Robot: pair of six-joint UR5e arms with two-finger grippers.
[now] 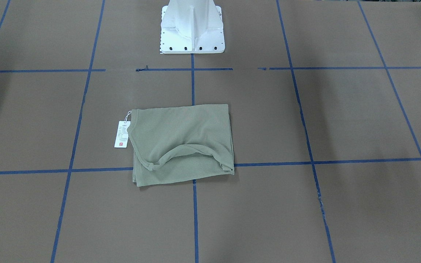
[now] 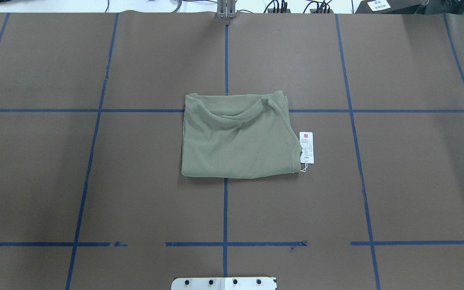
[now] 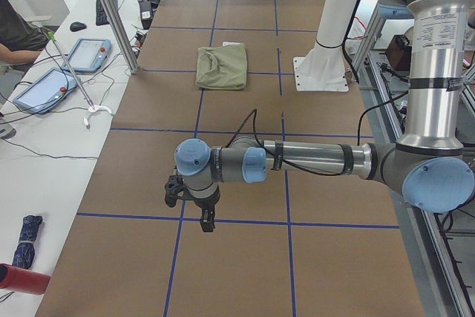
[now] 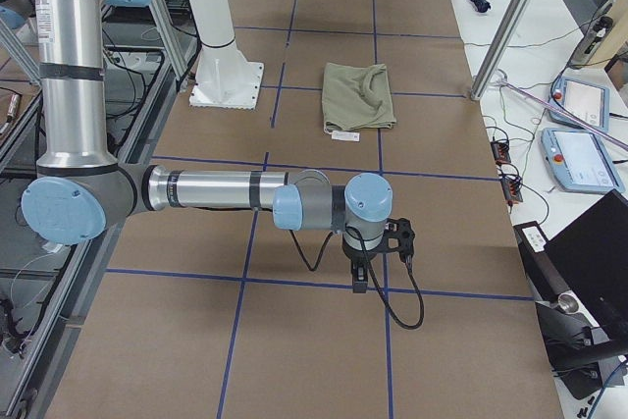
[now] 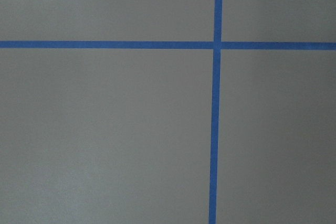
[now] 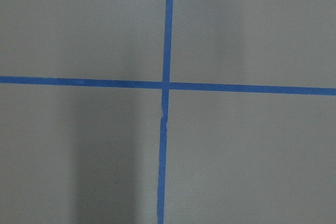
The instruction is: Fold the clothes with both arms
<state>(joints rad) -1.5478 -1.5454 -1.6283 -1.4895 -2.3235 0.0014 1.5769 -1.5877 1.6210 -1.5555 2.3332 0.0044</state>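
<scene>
Lying folded into a compact rectangle at the middle of the brown-papered table (image 2: 95, 181), the sage-green shirt (image 2: 236, 135) straddles a crossing of blue tape lines (image 2: 225, 213). Its white hang tag (image 2: 306, 147) rests flat on the paper just beside the collar edge. The folding looks all but done. Any finishing touch would call for both grippers to pinch the rumpled top layer, where a curved ridge of fabric stands up along the side away from the robot. They would need to draw it flat together, without dragging the layers beneath or snagging the tag string. The left arm (image 3: 312, 159) reaches out level over the table's end, well apart from the shirt, its left gripper (image 3: 206, 222) pointing straight down near a tape crossing. The right arm (image 4: 206, 188) mirrors it at the opposite end, right gripper (image 4: 359, 280) likewise aimed down. Neither holds fabric; whether the jaws are parted or closed cannot be told from the side views alone.
</scene>
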